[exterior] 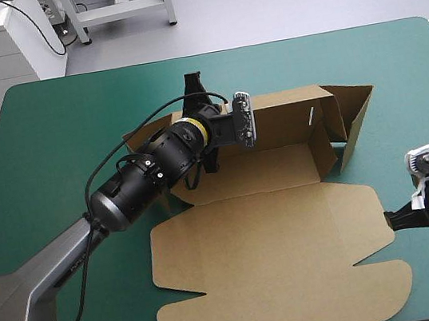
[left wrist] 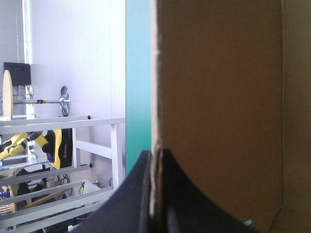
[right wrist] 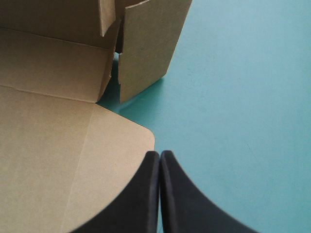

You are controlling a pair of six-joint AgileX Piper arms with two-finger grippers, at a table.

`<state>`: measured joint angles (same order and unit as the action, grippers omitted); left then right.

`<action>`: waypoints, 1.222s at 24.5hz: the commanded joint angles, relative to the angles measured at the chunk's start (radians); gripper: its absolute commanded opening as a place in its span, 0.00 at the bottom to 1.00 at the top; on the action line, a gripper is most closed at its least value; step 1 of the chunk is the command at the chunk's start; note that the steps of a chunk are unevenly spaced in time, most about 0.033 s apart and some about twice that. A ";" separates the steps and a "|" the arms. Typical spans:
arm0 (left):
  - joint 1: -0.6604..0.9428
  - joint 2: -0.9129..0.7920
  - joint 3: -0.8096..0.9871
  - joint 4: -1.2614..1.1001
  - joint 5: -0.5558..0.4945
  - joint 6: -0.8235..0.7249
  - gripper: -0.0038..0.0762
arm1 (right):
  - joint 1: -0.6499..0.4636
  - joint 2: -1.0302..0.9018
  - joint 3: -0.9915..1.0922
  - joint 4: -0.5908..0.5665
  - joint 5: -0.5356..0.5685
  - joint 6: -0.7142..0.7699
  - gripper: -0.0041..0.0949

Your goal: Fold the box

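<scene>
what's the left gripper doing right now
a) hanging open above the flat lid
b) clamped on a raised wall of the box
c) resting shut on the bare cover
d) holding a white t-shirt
b: in the left wrist view the left gripper is all but shut, with the thin edge of an upright brown wall of the box caught between its jaws.

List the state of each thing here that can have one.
Brown cardboard box, far wall and right flap raised, lid flat.
Left black-fingered gripper, shut on a raised wall of the box.
Right black-fingered gripper, shut, empty, beside the lid's corner.
</scene>
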<state>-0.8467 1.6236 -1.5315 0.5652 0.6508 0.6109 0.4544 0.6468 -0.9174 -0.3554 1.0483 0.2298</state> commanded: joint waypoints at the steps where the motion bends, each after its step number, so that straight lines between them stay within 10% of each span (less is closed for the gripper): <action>1: -0.008 -0.026 -0.040 0.063 -0.079 -0.048 0.04 | -0.004 0.003 -0.025 -0.033 -0.083 -0.001 0.02; 6: -0.008 0.055 -0.038 0.427 -0.089 -0.430 0.04 | -0.004 0.115 -0.088 -0.218 -0.215 0.109 0.02; 15: -0.088 0.096 -0.029 0.504 -0.070 -0.507 0.04 | -0.091 0.464 -0.410 -0.240 -0.218 0.098 0.02; 24: -0.114 0.136 0.015 0.647 -0.076 -0.540 0.04 | -0.464 0.659 -0.595 0.424 -0.205 -0.407 0.02; 30: -0.150 0.138 0.072 0.752 -0.072 -0.620 0.04 | -0.576 0.792 -0.686 0.607 -0.157 -0.558 0.02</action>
<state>-0.9671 1.8004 -1.4583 1.2609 0.6189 0.0536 -0.0907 1.4128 -1.5316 0.1822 0.9286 -0.2589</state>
